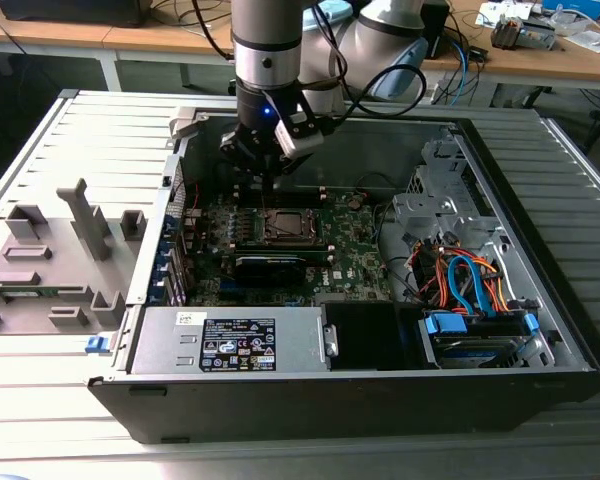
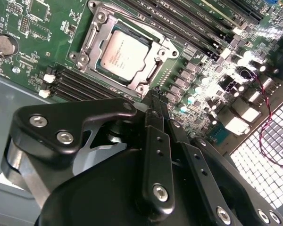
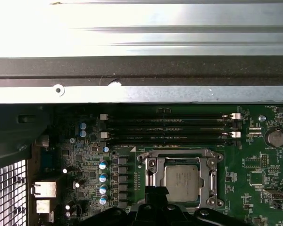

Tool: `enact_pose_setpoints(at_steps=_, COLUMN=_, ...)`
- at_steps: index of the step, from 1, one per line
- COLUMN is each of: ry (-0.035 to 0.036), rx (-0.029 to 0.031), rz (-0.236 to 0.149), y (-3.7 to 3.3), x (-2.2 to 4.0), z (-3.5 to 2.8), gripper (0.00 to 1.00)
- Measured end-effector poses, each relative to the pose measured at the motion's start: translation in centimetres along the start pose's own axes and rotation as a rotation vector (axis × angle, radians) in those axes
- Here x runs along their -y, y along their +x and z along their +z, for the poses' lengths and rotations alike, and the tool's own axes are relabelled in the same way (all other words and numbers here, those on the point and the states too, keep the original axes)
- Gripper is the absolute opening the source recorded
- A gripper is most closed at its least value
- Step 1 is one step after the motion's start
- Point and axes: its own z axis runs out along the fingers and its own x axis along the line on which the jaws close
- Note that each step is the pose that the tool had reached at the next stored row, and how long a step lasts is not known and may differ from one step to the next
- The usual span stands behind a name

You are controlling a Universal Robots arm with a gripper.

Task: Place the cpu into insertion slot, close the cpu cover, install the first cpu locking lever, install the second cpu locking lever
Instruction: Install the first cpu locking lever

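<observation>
**Gripper above the seated CPU and its closed cover**

The cpu (image 2: 123,54), a flat square chip with a silver-grey top, lies in the insertion slot (image 2: 146,76) on the green motherboard (image 2: 23,35). The cpu cover (image 2: 95,34), a thin metal frame with a cut-out centre, lies flat around the chip, its corner screws visible in both wrist views. In the first wrist view the cpu (image 3: 182,180) sits within the same frame, with black memory slots (image 3: 170,128) at twelve o'clock from it and a row of blue-topped capacitors (image 3: 103,182) at nine o'clock.

The gripper (image 2: 153,96) hangs just above the socket's edge; its black fingers (image 2: 156,141) stand pressed together with nothing between them. In the exterior view the gripper (image 1: 261,178) hovers over the socket inside the open computer case (image 1: 540,150), at twelve o'clock from the power supply (image 1: 230,340). Drive cables (image 1: 470,280) in orange and blue lie at three o'clock from the board. A grey fixture (image 1: 50,260) rests outside the case, at nine o'clock.
</observation>
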Motion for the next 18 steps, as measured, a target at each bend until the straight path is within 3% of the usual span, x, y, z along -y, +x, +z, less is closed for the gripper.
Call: enact_pose_setpoints(at_steps=18, ry=-0.0009, rx=0.0001, rz=0.000, y=0.93, x=0.00, z=-0.01, gripper=0.11)
